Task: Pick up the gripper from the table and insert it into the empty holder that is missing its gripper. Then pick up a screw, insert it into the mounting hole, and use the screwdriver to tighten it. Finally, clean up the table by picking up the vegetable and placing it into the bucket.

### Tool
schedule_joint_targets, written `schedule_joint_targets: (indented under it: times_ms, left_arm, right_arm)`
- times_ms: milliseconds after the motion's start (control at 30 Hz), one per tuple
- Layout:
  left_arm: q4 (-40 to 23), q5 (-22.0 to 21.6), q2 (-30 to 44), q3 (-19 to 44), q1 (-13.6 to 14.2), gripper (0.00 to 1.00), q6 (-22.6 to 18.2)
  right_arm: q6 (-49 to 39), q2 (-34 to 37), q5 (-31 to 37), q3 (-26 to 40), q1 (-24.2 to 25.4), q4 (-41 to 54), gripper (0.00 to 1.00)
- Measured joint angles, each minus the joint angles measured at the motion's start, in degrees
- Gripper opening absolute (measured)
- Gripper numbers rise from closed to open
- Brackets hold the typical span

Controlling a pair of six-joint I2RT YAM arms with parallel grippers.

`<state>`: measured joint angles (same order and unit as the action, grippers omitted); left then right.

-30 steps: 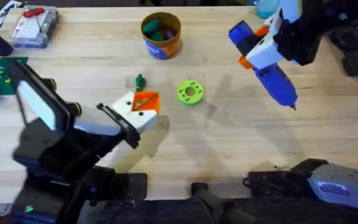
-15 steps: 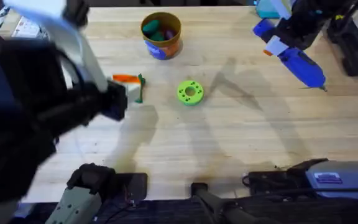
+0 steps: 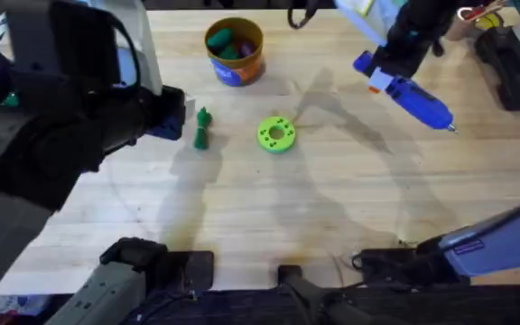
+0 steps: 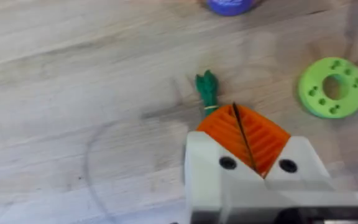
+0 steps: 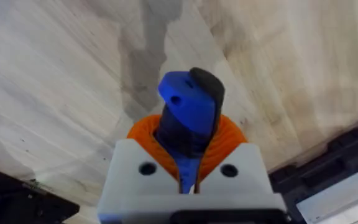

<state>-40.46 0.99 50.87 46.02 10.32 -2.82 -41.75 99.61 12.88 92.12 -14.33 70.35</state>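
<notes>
Vegetable (image 3: 203,128) on the bench (image 3: 269,217) looks light and stiff, best pinched mid-body; left fingers (image 4: 219,130) pressed together, right fingers (image 5: 229,140) clamping the screwdriver (image 3: 413,97).

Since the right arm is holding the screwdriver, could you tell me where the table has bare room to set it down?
Bare wood spreads between the green disc and the near table edge, and under the screwdriver. It is crowded around the bucket and vegetable.
</notes>
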Motion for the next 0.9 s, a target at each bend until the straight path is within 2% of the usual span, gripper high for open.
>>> schedule_joint_targets:
  times_ms: [133, 167, 200, 333, 367, 433, 900]
  left_arm:
    - [0.0, -3.2, 2.9, 0.0, 0.0, 0.014, 0.7]
    - [0.0, -3.7, 3.3, 0.0, 0.0, 0.086, 0.8]
    - [0.0, -3.8, 3.6, 0.0, 0.0, 0.176, 0.9]
    - [0.0, -3.4, 5.2, 0.0, 0.0, 0.820, 1.3]
    - [0.1, -3.3, 5.8, 0.0, 0.0, 0.942, 1.6]
    - [0.3, -3.2, 7.4, 0.1, 0.0, 0.982, 1.5]
    - [4.3, -2.7, 18.3, 0.1, 0.0, 0.986, 1.5]
  right_arm:
    - [-0.5, 3.8, 0.1, 0.0, 0.0, -0.3, 0.095]
    - [-0.4, 4.6, 0.2, 0.0, 0.0, -0.6, 0.160]
    - [-0.6, 5.0, 0.3, 0.0, 0.0, -0.8, 0.321]
    - [-0.8, 5.3, 0.9, 0.0, 0.0, -1.3, 0.908]
    - [-1.0, 5.3, 1.0, 0.0, 0.0, -1.3, 0.974]
    - [-1.0, 5.4, 1.1, 0.0, 0.0, -1.3, 0.994]
    - [0.2, 5.3, 1.2, 0.0, 0.0, -1.2, 0.994]
